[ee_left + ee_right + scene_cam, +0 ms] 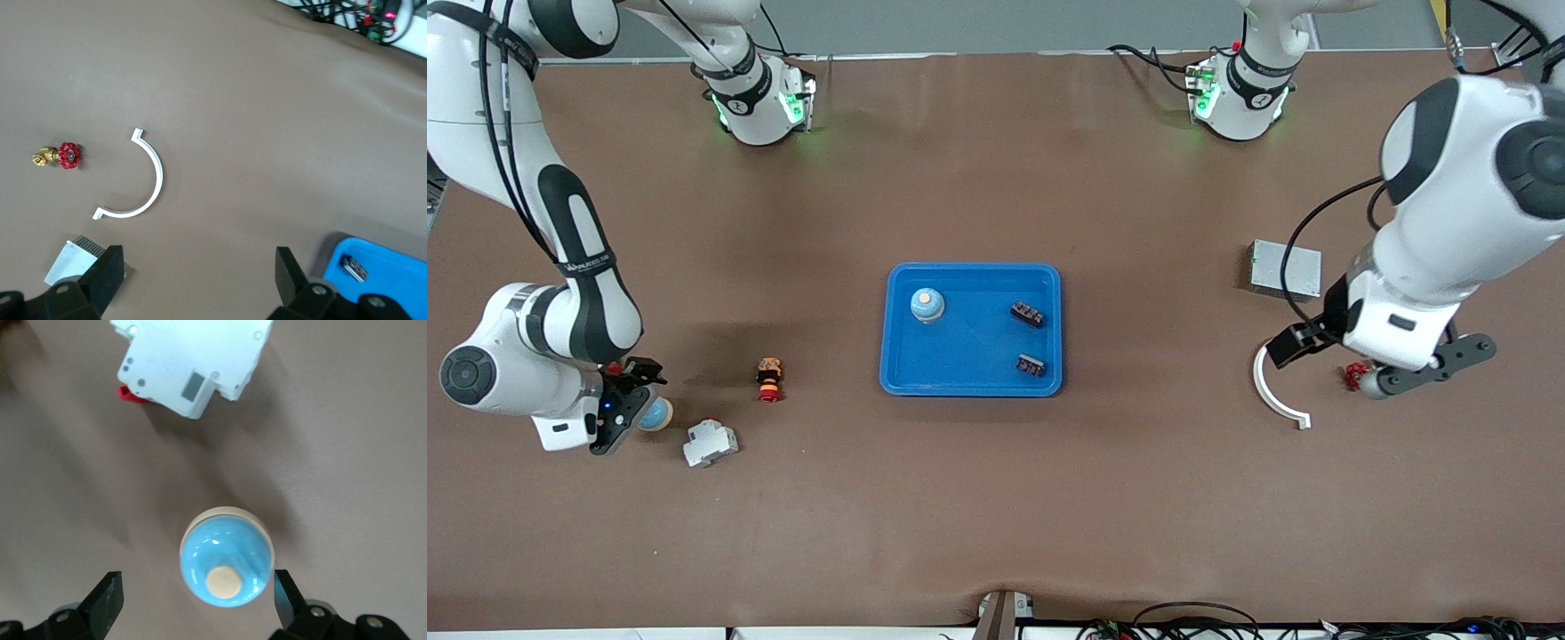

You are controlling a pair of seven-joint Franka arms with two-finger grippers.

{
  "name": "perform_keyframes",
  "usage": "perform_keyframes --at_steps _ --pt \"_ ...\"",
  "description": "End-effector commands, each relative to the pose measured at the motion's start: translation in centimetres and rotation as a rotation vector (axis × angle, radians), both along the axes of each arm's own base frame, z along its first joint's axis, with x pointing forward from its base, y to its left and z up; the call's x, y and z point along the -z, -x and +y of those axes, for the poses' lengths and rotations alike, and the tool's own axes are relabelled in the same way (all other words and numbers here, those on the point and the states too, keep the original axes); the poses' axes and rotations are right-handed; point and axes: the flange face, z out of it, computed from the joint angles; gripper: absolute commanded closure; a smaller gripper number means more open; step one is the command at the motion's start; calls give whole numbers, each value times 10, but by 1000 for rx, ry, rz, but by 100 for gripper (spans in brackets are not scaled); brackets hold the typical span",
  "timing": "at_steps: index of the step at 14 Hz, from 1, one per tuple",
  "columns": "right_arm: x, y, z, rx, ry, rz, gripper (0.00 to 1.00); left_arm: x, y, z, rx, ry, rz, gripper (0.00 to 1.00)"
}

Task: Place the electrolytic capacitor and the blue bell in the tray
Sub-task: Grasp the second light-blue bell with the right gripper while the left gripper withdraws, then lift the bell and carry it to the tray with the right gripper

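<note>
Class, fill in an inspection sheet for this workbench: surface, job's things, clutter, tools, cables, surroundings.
Surface: brown table.
Job's things: blue tray holds one blue bell and two dark parts; second bell on the table at the right arm's end.
Clutter: white breaker, red-topped button, white curved clip, red-handled valve, grey box.
Tools: right tool open, straddling the second bell; left tool open, above bare table.
Cables: bundle at the table's near edge.
Surroundings: grey floor past the table's far edge.

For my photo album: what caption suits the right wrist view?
Right gripper, jaws open, above a blue bell beside a white breaker.
</note>
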Motion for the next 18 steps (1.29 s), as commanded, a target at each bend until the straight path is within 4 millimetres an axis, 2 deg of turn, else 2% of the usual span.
perform_keyframes --at_steps 1,2,4,5,6,8,10,12,13,14,15,18 --pt "5 -3 -2 -41 27 -45 0 -28 16 20 74 7 8 0" --pt "10 -3 -2 -42 26 -48 0 -42 25 23 90 0 -1 0" --pt "20 -2 0 -44 24 -38 0 -54 41 30 97 -19 52 0" --pt "23 -2 0 -44 23 -38 0 -64 51 44 112 -36 71 0" --pt "27 -1 -1 -42 22 -34 0 -69 59 47 159 -47 86 0" --pt "34 0 -1 -40 19 -25 0 -80 71 69 190 -30 110 0" --pt "35 1 -1 -39 20 -23 0 -85 84 90 233 -30 112 0" --pt "34 0 0 -43 20 -26 0 -89 92 101 264 -32 109 0" --pt "33 -1 1 -46 21 -28 38 -91 97 102 274 -32 108 0" --pt "32 -2 2 -46 22 -31 60 -90 103 104 279 -32 111 0" --pt "29 -4 3 -50 24 -35 71 -89 107 104 279 -32 111 0" --pt "18 -7 2 -38 23 -31 91 -95 113 115 284 -28 100 0"
